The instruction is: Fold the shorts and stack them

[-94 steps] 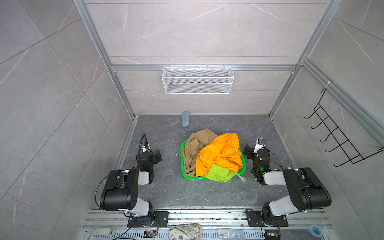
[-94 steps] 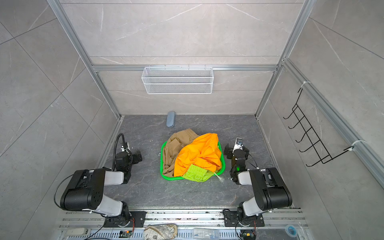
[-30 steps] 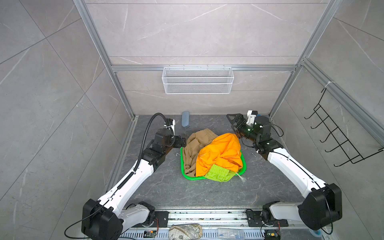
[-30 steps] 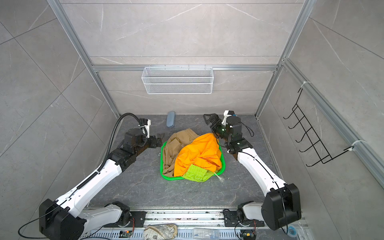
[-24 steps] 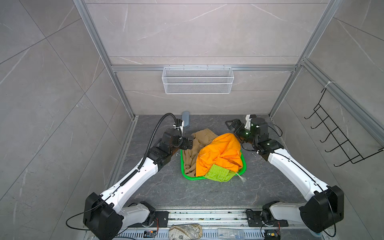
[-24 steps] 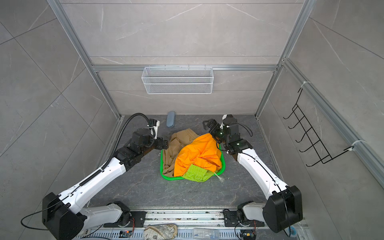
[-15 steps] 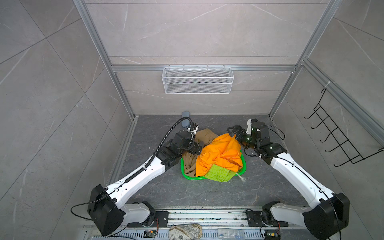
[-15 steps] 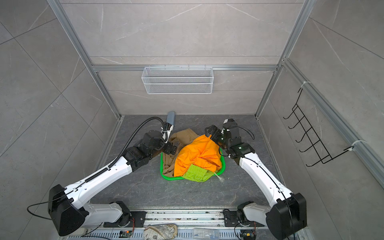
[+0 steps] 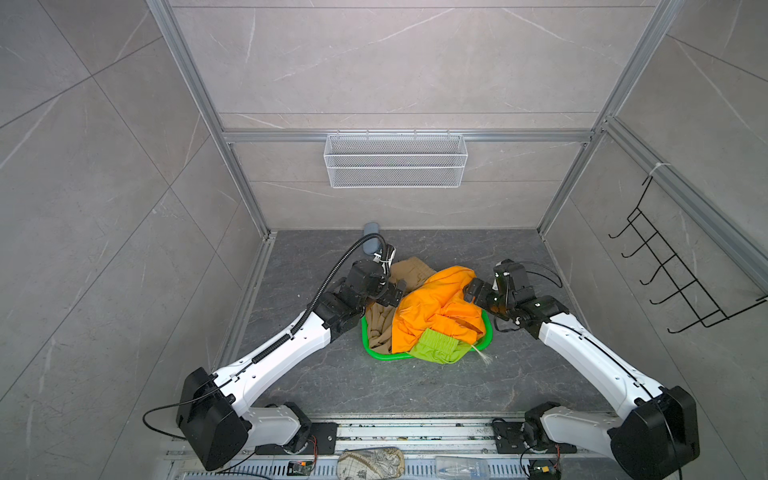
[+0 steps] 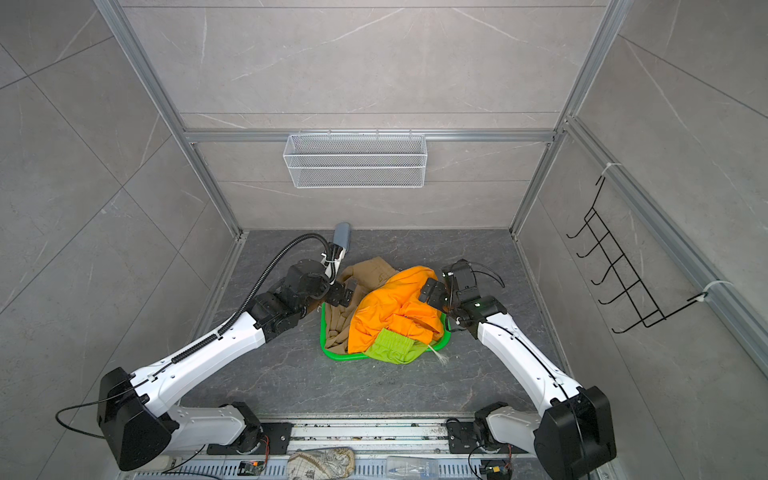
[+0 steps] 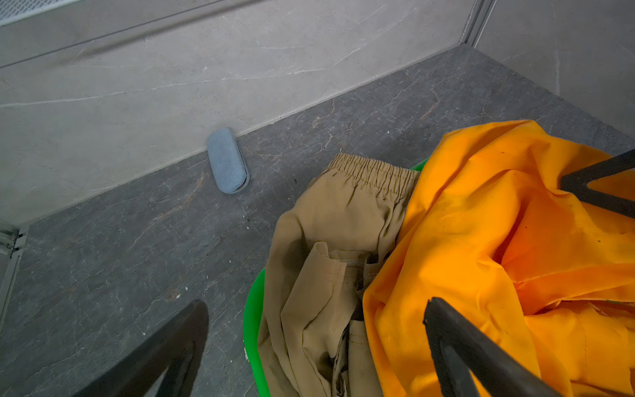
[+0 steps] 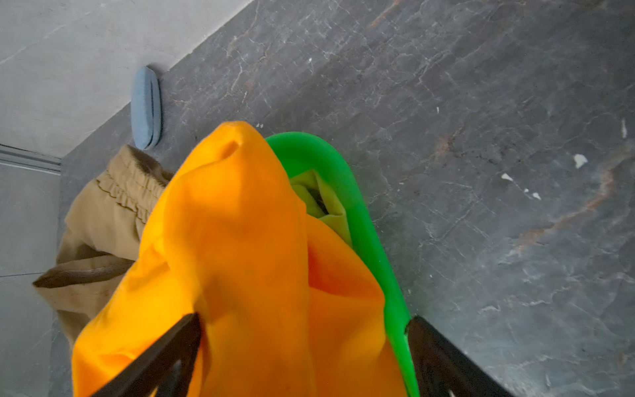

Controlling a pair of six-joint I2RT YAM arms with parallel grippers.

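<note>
**Shorts (image 9: 428,320) lying loose and tangled in the basket (image 9: 370,352), none folded yet**

Nearest the robot's base, the lime green shorts (image 9: 436,349) are spilling over the front rim of the basket, with the pale drawstring (image 9: 482,357) trailing onto the counter (image 9: 374,386). Just behind and on top, the orange shorts (image 9: 432,309) are billowing across most of the pile. The cloth is looking thin, light and limp, so it is likely going to sag and drag its neighbours rather than lift flat.

The right claw (image 9: 473,291) is hanging wide open at the orange cloth's right edge, gripping nothing. In its wrist view one finger (image 12: 171,340) is lying close against the orange folds while the other is sitting just beside the basket's rim, so a close here is risking plastic as well as cloth. The left claw (image 9: 395,292) is hovering equally wide open and empty over the seam where orange is meeting the khaki shorts (image 9: 380,328).

Farther back, the khaki elastic waistband (image 11: 374,172) is draping over the far rim, a thick, gathered edge that is probably offering the firmest hold. For the orange pair, a hem or waistband corner is looking safer than a mid-panel pinch. Beyond, a grey-blue case (image 9: 371,244) is resting against the back wall (image 9: 395,203).
</note>
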